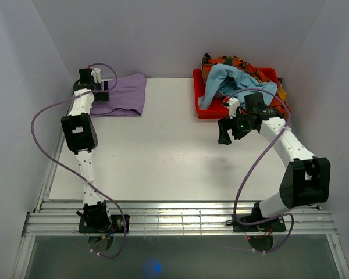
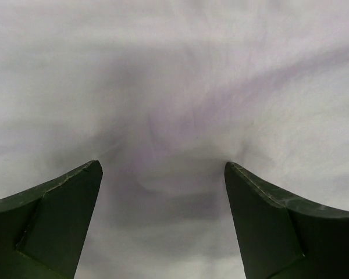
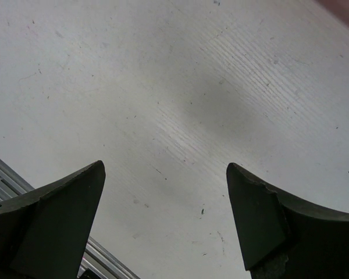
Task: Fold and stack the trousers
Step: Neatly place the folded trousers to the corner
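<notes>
Left gripper [image 1: 102, 87]: in the left wrist view [image 2: 163, 165] I see both fingers [image 2: 58, 215] spread wide, with nothing between them. Directly beneath and ahead of the tips lies lilac cloth; it fills the whole frame, with soft creases and a shadow under the gap. I cannot tell whether the tips touch the fabric.

The trousers [image 1: 125, 93] lie folded into a compact rectangle under this gripper and extend to its right, at the far left corner of the table [image 1: 163, 151]. In the close view the trousers [image 2: 174, 87] show no waistband or stripes, only plain fabric.

Right gripper [image 1: 224, 132]: from its wrist camera [image 3: 164, 164] the fingers [image 3: 262, 221] stand apart and hold nothing. Below them is bare white tabletop [image 3: 163, 87] with fine scratches and a soft shadow; a metal rail [image 3: 3, 177] shows at the lower left corner. This gripper hangs above the surface, not touching it.

Just behind and to the right of the right gripper sits a red bin [image 1: 199, 96]. A light blue garment [image 1: 227, 81] lies inside it, behind its front edge, and an orange patterned cloth [image 1: 238, 63] is heaped behind that. The trousers are well to the left of this gripper, across the table.
</notes>
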Controlling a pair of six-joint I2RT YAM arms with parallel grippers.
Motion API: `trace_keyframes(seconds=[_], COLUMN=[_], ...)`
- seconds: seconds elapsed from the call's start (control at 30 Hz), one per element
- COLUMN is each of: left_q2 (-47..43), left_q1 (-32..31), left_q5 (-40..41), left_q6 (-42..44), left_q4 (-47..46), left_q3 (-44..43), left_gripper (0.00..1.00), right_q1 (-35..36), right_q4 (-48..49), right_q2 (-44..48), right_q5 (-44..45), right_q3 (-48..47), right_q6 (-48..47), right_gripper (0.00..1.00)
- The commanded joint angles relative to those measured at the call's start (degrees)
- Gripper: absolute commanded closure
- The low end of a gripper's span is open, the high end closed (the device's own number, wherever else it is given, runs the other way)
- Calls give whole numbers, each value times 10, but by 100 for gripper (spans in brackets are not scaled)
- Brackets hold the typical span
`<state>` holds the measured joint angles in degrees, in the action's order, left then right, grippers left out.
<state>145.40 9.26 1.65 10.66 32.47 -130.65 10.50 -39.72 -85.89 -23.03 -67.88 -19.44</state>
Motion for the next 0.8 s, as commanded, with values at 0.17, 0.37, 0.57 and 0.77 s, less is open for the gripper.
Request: trace_keyframes(seconds=[0.17,0.37,0.57,0.77], left_q2=[-307,-396,-528,-712], left_q1=[-2,-4,-6,-6], left_q5=[-73,-159,-183,-224], left_q6=[-41,-15,1,13], left_q4=[-141,18,106,81], left_q3=[83,108,355,587], left_gripper=[2,2,2,2], right_q1=[-7,-19,-35,-37], right_q4=[1,2,6,37], right_q2=[111,167,215,251], right_q5=[32,76,48,35], right_q3=[-31,2,65,163], right_q6=[17,15,8,12], right_gripper=[10,10,10,10])
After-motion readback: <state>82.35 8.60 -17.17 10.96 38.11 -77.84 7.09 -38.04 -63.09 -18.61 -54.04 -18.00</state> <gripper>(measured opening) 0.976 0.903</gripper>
